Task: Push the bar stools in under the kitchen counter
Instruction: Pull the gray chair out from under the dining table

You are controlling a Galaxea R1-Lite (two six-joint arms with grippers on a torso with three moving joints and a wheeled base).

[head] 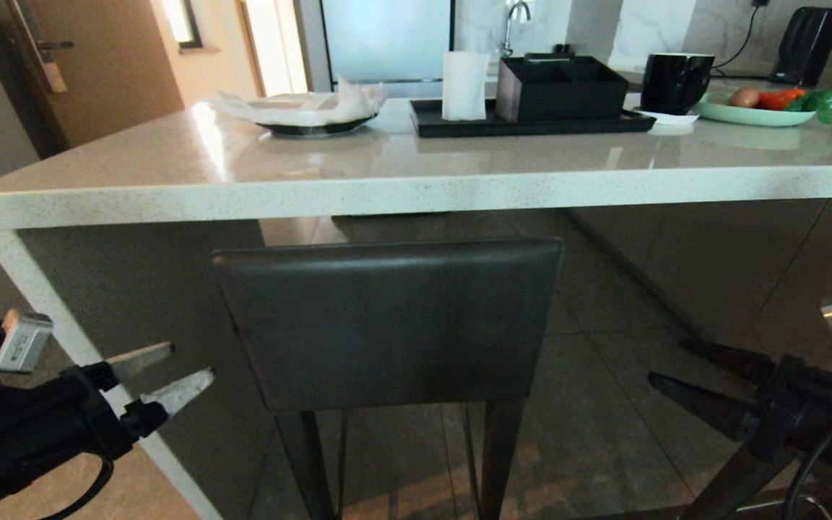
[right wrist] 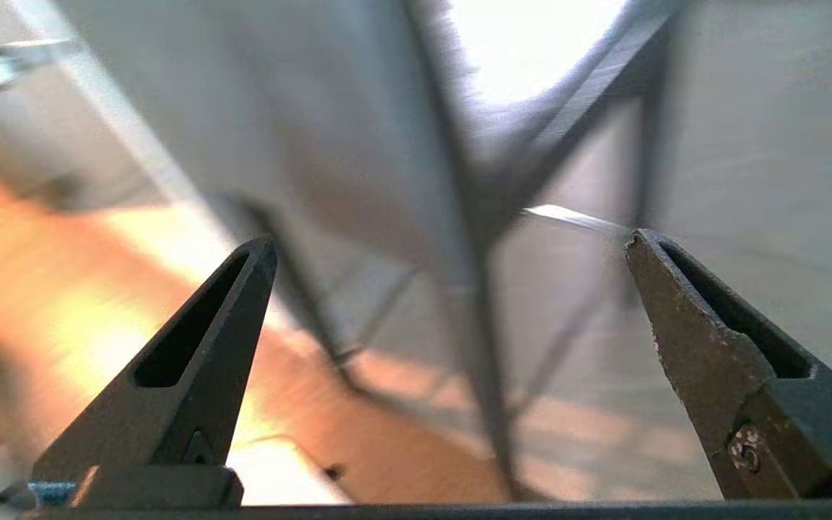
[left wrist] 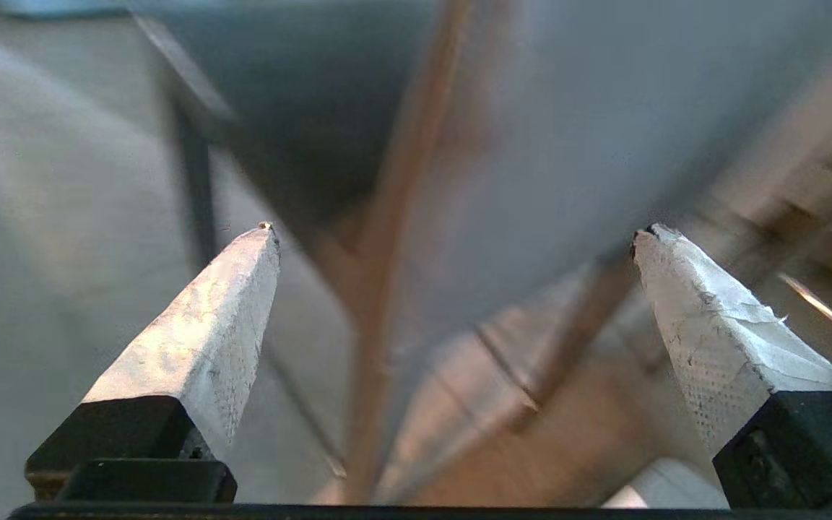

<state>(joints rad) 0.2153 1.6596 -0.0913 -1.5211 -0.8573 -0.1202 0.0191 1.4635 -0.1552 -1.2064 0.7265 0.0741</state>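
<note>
Left gripper [head: 183, 370]: nearest the camera at lower left, white-taped fingers spread wide with nothing between them, pointing toward the stool's left side without touching it.
Right gripper [head: 665, 365]: low at the right edge, dark fingers spread wide and empty, aimed toward the stool from the right, well apart from it.
Bar stool [head: 387, 321]: one stool in the centre, dark grey padded backrest facing the camera, slim dark legs below; its backrest top sits just under the front edge of the surface.
Kitchen counter [head: 416, 191]: pale polished stone surface with a thick speckled white edge and a white side panel at the left end.
On the surface: a dark plate with crumpled white paper [head: 311, 108], a black tray [head: 531, 123] holding a black box and a white roll, a black mug [head: 676, 81], a pale plate of vegetables [head: 766, 108].
Wrist views: blurred stool legs and floor.
</note>
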